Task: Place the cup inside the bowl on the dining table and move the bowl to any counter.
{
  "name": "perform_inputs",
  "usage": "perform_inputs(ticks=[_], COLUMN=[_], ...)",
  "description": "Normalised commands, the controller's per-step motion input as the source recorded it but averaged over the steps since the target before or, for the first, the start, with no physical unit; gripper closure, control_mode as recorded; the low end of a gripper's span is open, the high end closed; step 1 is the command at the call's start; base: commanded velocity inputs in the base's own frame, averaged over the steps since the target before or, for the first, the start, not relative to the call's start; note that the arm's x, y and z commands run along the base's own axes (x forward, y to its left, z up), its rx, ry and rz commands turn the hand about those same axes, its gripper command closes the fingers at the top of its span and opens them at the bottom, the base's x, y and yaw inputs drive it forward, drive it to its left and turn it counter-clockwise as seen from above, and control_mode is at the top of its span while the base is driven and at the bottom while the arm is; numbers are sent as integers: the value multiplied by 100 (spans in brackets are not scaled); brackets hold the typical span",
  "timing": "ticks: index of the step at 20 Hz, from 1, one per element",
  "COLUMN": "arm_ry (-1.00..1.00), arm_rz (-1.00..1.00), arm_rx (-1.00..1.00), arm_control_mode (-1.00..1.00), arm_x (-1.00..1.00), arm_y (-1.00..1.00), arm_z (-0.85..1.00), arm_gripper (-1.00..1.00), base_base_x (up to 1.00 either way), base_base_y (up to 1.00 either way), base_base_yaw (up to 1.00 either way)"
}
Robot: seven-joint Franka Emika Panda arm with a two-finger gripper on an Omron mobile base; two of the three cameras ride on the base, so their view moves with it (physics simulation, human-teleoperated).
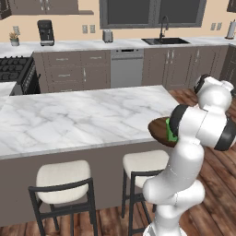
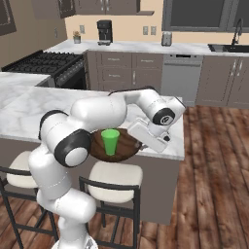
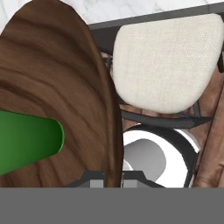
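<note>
Bowl [image 2: 127, 146], cup [image 2: 110, 141] upright inside, hangs past the dining table's [image 1: 69, 115] near edge above a stool [image 3: 166, 61], my gripper [image 3: 113, 180] pinched nearly shut on its rim; I should keep it level while carrying toward the counter [image 1: 92, 44].

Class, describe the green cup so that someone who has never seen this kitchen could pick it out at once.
Start at the big marble dining table with cream stools along its side. At its near corner, a wide dark brown bowl is gripped at the rim by the robot's gripper. The cup stands upright inside that bowl: a small, plain, bright green tumbler without a handle, the only green thing there.
</note>
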Motion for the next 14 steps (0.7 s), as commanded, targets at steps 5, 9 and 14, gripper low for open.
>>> perform_inputs(ticks=[5,9,14], arm_ry=[0,0,0], arm_rz=[0,0,0], arm_rx=[0,0,0], arm_control_mode=[-100,-100,100], arm_x=[0,0,0], arm_y=[0,0,0], arm_z=[0,0,0], arm_gripper=[100,100,100], base_base_x=[0,0,0], base_base_y=[0,0,0], base_base_yaw=[0,0,0])
